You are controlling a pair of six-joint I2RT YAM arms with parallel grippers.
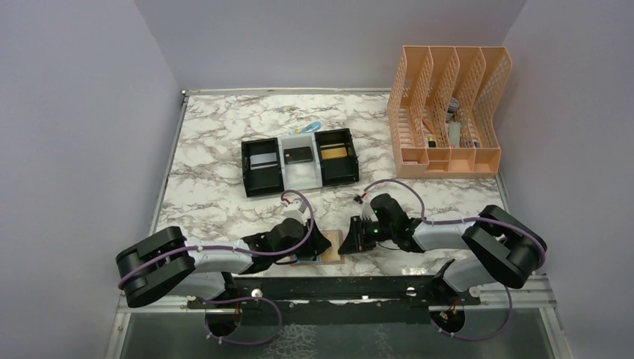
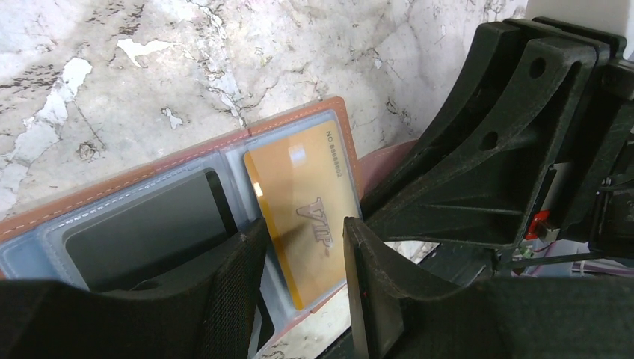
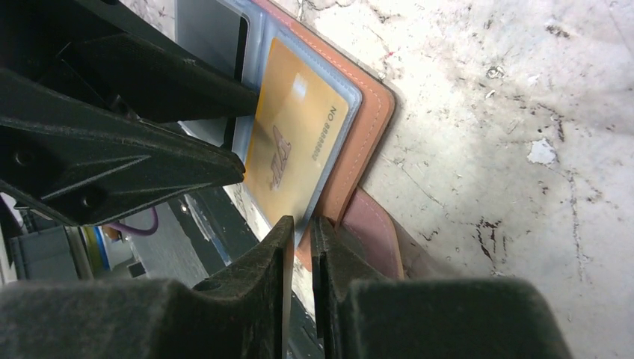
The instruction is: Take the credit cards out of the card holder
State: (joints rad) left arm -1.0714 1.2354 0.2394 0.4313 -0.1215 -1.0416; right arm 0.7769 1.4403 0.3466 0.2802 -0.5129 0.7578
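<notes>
I log: card holder (image 1: 329,258) open on the bench (image 1: 224,134), lower centre of the top view, between both hands. The gold card (image 3: 295,142) turns its long side to the right hand (image 3: 303,224), pinched nearly closed on its near edge. Left hand (image 2: 305,223) half open, empty, straddling it.

Soft, even light keeps the white-and-grey marble surface (image 1: 217,187) bright. In the wrist views mid-frame is sharp, the left tool's black fingers (image 2: 232,299) blur at the bottom, and a small glare patch marks the gold-orange plastic card (image 2: 306,217).

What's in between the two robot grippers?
The open card holder, a gold card in its pocket, lies between left gripper and right gripper. Top view shows it.
</notes>
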